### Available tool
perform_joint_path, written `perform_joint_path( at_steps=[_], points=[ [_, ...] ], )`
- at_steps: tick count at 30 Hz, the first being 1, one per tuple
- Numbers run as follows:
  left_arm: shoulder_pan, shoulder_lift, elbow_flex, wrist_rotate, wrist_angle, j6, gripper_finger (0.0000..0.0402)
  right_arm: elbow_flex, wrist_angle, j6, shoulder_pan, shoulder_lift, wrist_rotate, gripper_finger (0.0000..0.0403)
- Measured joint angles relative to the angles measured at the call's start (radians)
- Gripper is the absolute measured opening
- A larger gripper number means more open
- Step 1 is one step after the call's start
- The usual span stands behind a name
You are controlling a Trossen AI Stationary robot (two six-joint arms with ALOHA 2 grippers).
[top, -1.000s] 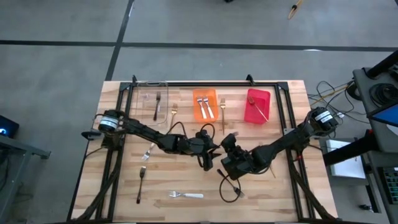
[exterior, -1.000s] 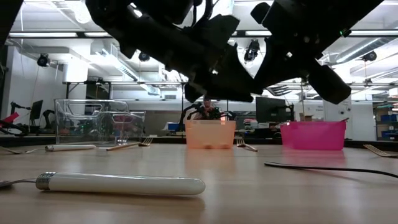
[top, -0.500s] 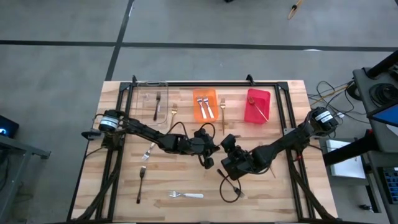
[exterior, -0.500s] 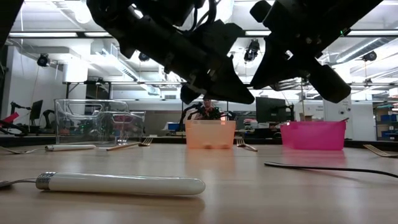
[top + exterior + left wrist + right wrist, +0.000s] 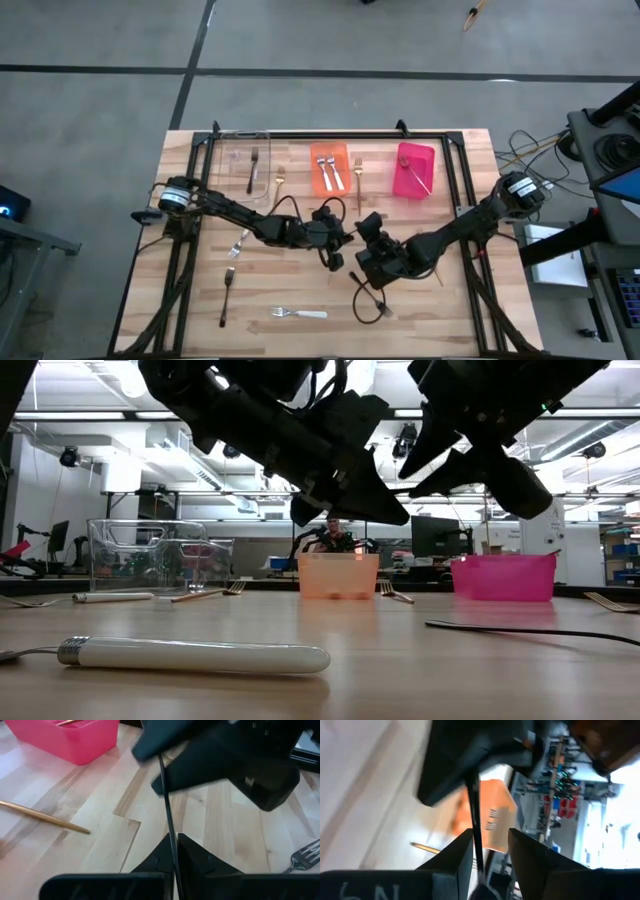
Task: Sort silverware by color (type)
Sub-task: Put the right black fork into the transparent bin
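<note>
A slim dark fork point(image 5: 167, 805) hangs above the table's middle, where my two grippers meet. My left gripper point(image 5: 174, 839) is shut on it. My right gripper point(image 5: 490, 840) faces it from the table's right, fingers open. The fork point(image 5: 475, 825) passes between them, close to one finger. Both grippers point(image 5: 352, 236) stand clear of the wood. A dark fork point(image 5: 254, 159) lies in the clear bin point(image 5: 240, 172), silver forks in the orange bin point(image 5: 318, 180), and a gold one in the red bin point(image 5: 420, 158). My left gripper pinches the dark fork's thin shaft point(image 5: 171, 851) between its two fingertips. The fork runs straight on ahead of the fingers, in line with them, toward my right gripper. It is lifted clear of the table. Whether a right finger point(image 5: 454, 854) touches the fork, I cannot tell.
Loose forks lie about: a white-handled fork point(image 5: 300, 313) near the front edge, a dark fork point(image 5: 227, 296) and a silver fork point(image 5: 238, 243) at the left, and gold forks point(image 5: 357, 186) point(image 5: 280, 180) by the bins. A dark cable point(image 5: 368, 303) curls below my right gripper.
My left gripper has shut on the dark fork's shaft. After that my right gripper has opened around the fork. Both arms have kept their place, and the fork stays lifted between them.
</note>
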Motion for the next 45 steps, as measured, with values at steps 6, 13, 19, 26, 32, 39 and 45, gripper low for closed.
perform_joint_path(
  at_steps=[6, 13, 19, 26, 32, 39, 45],
  points=[
    [0.000, -0.004, -0.004, -0.044, 0.003, -0.022, 0.0000, 0.000, -0.002, 0.040, 0.002, -0.034, 0.038, 0.0118],
    [-0.001, -0.058, -0.006, -0.045, 0.044, 0.008, 0.0000, 0.000, -0.001, 0.077, 0.002, -0.096, 0.035, 0.0118],
    [-0.001, -0.068, -0.007, -0.035, 0.047, 0.012, 0.0000, 0.000, 0.023, 0.112, 0.002, -0.139, 0.034, 0.0118],
    [0.003, -0.073, -0.007, -0.033, 0.052, 0.012, 0.0000, 0.000, 0.022, 0.130, 0.002, -0.196, 0.034, 0.0118],
    [-0.001, -0.078, -0.007, -0.033, 0.064, 0.036, 0.0000, 0.000, 0.012, 0.108, 0.002, -0.212, -0.016, 0.0033],
    [-0.002, -0.094, -0.007, -0.036, 0.046, 0.066, 0.0000, -0.002, 0.004, 0.090, 0.002, -0.194, -0.025, 0.0010],
    [0.000, -0.119, -0.006, -0.023, -0.138, 0.063, 0.0001, -0.001, -0.058, 0.096, 0.003, -0.203, -0.005, 0.0009]
  ],
)
